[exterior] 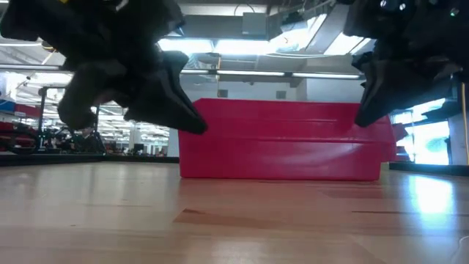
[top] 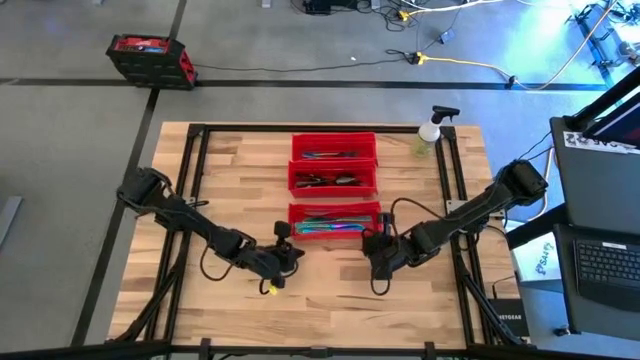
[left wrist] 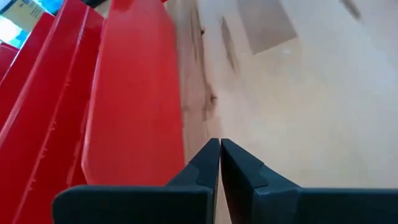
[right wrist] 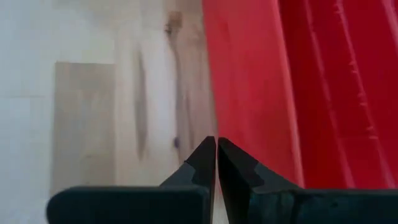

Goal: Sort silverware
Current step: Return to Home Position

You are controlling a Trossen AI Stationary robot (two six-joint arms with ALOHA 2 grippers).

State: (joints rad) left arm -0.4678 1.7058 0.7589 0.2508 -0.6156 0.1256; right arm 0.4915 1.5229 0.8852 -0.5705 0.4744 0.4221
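Observation:
Three red bins stand in a column at mid-table. The far bin (top: 335,147), the middle bin (top: 333,178) and the near bin (top: 335,220) each hold silverware: iridescent pieces (top: 335,227) in the near one, dark pieces (top: 330,181) in the middle one. My left gripper (top: 290,247) is shut and holds nothing, just off the near bin's left front corner. My right gripper (top: 374,250) is shut and holds nothing, off its right front corner. In the low view both grippers (exterior: 192,123) (exterior: 363,117) hang slanting down above the wood, in front of the near bin's wall (exterior: 282,139).
A clear spray bottle (top: 431,133) stands at the table's far right corner. Bare wood lies between the grippers and the near edge (top: 320,310). Black frame rails (top: 190,200) run along both sides. A laptop (top: 605,265) sits off the table on the right.

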